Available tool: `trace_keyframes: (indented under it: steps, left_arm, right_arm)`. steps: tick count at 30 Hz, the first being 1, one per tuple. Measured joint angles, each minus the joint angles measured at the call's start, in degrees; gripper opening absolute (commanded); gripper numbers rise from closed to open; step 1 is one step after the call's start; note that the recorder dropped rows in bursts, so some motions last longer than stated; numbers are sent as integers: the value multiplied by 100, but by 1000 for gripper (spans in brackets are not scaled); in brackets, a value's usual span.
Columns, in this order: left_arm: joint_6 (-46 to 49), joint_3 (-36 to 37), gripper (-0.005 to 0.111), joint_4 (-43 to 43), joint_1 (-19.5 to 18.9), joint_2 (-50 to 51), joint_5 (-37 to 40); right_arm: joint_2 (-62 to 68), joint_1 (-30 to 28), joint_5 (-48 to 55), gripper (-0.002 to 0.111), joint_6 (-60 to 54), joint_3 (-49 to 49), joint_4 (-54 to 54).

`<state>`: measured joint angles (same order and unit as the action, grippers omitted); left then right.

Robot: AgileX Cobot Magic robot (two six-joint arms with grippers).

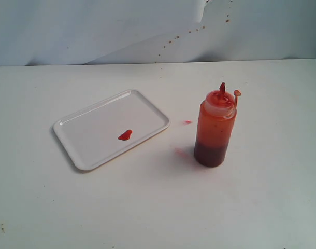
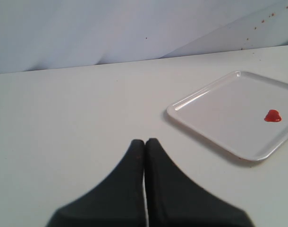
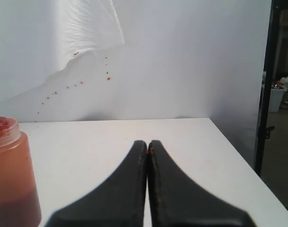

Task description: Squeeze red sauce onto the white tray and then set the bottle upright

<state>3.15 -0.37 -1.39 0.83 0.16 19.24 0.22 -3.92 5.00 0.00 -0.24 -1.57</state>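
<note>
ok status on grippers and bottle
Left gripper shut, empty; right gripper shut, empty. Bottle upright beside white tray, red sauce on it. Stray smear on table.

bottle (image 1: 215, 127) upright, right of white tray (image 1: 96, 116) | red sauce (image 1: 125, 135) blob on tray

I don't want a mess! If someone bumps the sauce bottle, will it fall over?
Probably not easily: the bottle stands upright with its dark sauce low down, weighting the bottom. It is tall and narrow, so a high push might tip it.
</note>
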Motion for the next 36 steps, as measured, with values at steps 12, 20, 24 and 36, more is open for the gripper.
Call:
trace_keyframes:
  steps: [12,20,24,36]
  left_arm:
    - [0,0,0,0,0,0,0]
    - [0,0,0,0,0,0,0]
    - [0,0,0,0,0,0,0]
    - [0,0,0,0,0,0,0]
  right_arm:
    - [0,0,920,0,64,3,-219]
    - [0,220,1438,0,42,3,-432]
    - [0,359,1462,0,30,3,-480]
    - [0,376,1502,0,64,3,-480]
